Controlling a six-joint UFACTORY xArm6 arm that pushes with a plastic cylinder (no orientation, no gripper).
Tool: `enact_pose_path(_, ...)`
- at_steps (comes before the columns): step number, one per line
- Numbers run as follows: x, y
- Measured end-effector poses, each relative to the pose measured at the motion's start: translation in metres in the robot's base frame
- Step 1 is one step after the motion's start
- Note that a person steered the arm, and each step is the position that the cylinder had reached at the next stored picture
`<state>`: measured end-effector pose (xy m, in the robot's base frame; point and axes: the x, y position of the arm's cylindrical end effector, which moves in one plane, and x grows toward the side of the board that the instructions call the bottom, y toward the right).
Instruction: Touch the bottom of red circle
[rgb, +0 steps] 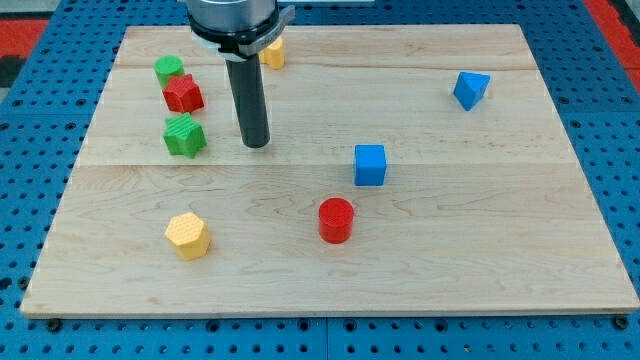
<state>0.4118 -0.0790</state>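
The red circle block (336, 220) lies on the wooden board (480, 230), a little below the middle. My tip (257, 144) rests on the board up and to the left of it, well apart from it. The tip stands just right of the green star block (185, 136). A blue cube (369, 165) lies up and right of the red circle.
A red star block (183, 94) and a green round block (168, 69) lie at the upper left. A yellow block (272, 53) shows partly behind the arm at the top. A yellow hexagon block (188, 236) lies at lower left. A blue triangle block (470, 89) lies at upper right.
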Motion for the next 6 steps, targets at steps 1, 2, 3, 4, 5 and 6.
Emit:
enact_pose_path(1,0.024,0.048)
enact_pose_path(2,0.025,0.122)
enact_pose_path(3,0.065,0.141)
enact_pose_path(4,0.111,0.189)
enact_pose_path(5,0.136,0.131)
enact_pose_path(6,0.138,0.059)
